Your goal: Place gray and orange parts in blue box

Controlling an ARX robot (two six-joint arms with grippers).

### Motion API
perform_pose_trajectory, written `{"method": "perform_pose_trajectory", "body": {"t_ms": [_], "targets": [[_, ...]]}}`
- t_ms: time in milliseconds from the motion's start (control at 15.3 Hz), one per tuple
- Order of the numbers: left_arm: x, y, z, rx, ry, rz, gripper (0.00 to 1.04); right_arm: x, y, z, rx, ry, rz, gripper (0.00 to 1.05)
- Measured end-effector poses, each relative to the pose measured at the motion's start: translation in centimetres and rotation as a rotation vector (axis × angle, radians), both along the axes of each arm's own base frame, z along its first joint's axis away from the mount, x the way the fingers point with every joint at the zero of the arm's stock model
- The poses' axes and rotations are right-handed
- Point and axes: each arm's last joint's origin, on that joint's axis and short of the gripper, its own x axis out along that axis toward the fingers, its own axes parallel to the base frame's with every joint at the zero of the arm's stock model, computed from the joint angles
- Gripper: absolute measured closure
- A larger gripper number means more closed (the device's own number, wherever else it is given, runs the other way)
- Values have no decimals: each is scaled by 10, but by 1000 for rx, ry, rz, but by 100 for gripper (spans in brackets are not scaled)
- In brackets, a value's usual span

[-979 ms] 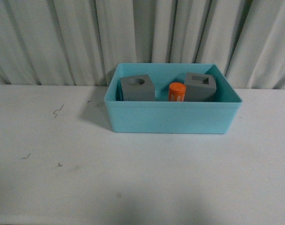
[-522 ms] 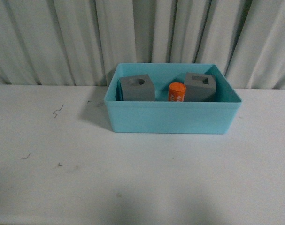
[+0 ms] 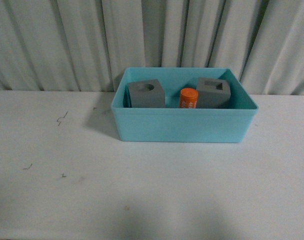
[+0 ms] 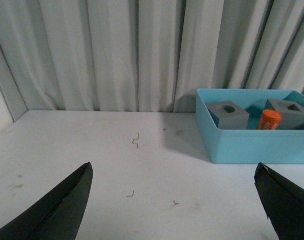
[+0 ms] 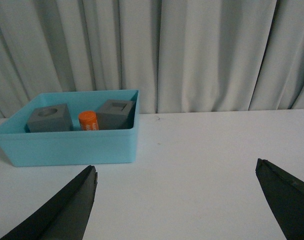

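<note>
Three parts [image 3: 189, 98] sit unmoved in the blue box [image 3: 184, 125]; both grippers' fingers [image 4: 61, 210] [image 5: 284, 197] spread apart.

Your left gripper [image 4: 174, 210] fingers spread wide, empty. At 2 o'clock, blue box [image 4: 252, 147] holds round-hole gray cube [image 4: 227, 113], orange cylinder [image 4: 268, 120], second gray cube [image 4: 289, 111].

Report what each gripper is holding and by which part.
Nothing is held. The left gripper and right gripper are both open and empty; both gray cubes and the orange cylinder sit in the blue box.
</note>
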Motion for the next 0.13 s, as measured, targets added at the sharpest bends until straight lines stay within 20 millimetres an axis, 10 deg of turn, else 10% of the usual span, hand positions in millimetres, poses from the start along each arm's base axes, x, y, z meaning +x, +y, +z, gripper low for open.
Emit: {"method": "perform_pose_trajectory", "body": {"t_ms": [131], "targets": [[0, 0, 0, 0, 0, 0, 7, 0, 0, 0, 0, 0, 0, 6]]}}
